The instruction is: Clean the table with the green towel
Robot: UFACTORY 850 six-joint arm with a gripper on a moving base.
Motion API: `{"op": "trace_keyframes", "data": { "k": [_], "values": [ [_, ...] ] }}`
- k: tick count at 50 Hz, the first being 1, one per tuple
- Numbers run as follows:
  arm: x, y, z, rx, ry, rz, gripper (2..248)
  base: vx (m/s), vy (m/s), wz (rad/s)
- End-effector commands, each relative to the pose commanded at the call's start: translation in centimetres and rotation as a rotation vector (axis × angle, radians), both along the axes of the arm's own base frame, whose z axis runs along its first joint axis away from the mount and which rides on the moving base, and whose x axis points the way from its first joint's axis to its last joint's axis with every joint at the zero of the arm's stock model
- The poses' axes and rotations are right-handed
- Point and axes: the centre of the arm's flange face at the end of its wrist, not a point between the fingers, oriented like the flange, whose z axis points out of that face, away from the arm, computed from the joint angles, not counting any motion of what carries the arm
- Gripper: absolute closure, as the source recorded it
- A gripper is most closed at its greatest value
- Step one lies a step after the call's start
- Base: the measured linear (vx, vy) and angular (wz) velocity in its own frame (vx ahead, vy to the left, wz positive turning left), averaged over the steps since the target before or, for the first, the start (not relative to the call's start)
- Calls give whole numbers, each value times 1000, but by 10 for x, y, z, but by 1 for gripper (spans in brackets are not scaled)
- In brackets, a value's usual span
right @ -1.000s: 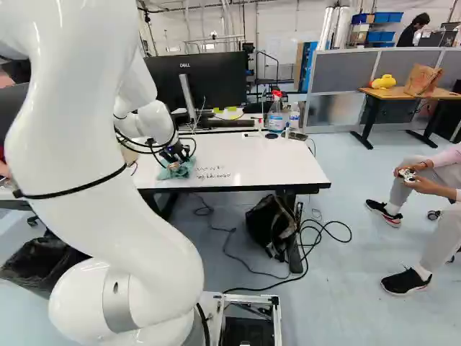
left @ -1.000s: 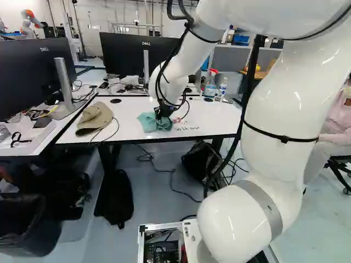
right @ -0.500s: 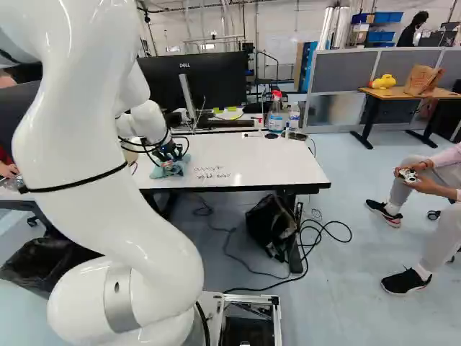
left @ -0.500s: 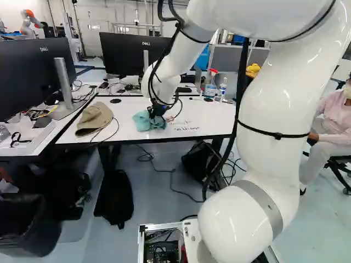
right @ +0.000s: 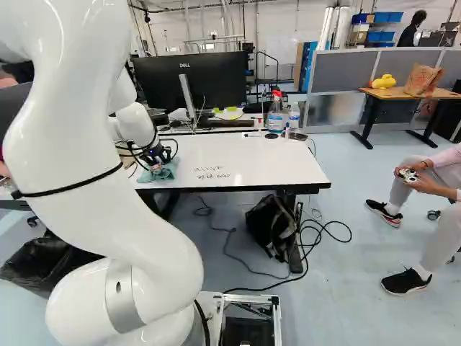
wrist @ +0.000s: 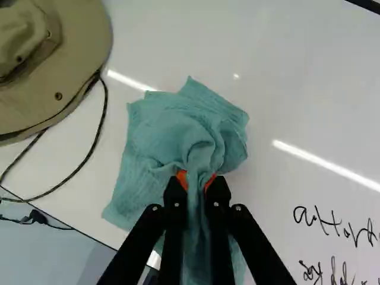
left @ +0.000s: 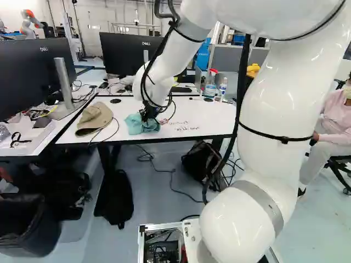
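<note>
On the white rectangular tabletop, beside the tan fabric brimmed hat, the black two-fingered gripper with orange pads is grasping a bunched fold of the green cloth towel, its fingers standing nearly together, the towel's rest lying spread beneath.

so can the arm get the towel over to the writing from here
Probably yes: the hand grips the towel, bare tabletop lies between it and the writing, and the hat is on the towel's opposite side.

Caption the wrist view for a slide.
The gripper pinches a green towel on the white table, between a hat and handwriting.
</note>
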Motion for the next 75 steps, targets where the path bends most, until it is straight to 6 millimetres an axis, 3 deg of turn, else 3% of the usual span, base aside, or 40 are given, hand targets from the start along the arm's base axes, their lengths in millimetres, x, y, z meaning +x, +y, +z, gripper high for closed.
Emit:
{"op": "trace_keyframes", "data": {
  "k": [29, 49, 60, 75],
  "values": [
    [-53, 12, 0, -5, 10, 74, 204, 0, 0, 0],
    [-80, -16, -1, -8, 15, 49, 204, 0, 0, 0],
    [-77, -34, -1, -8, 16, 7, 204, 0, 0, 0],
    [-54, -47, 0, -7, 15, -45, 204, 0, 0, 0]
  ]
}}
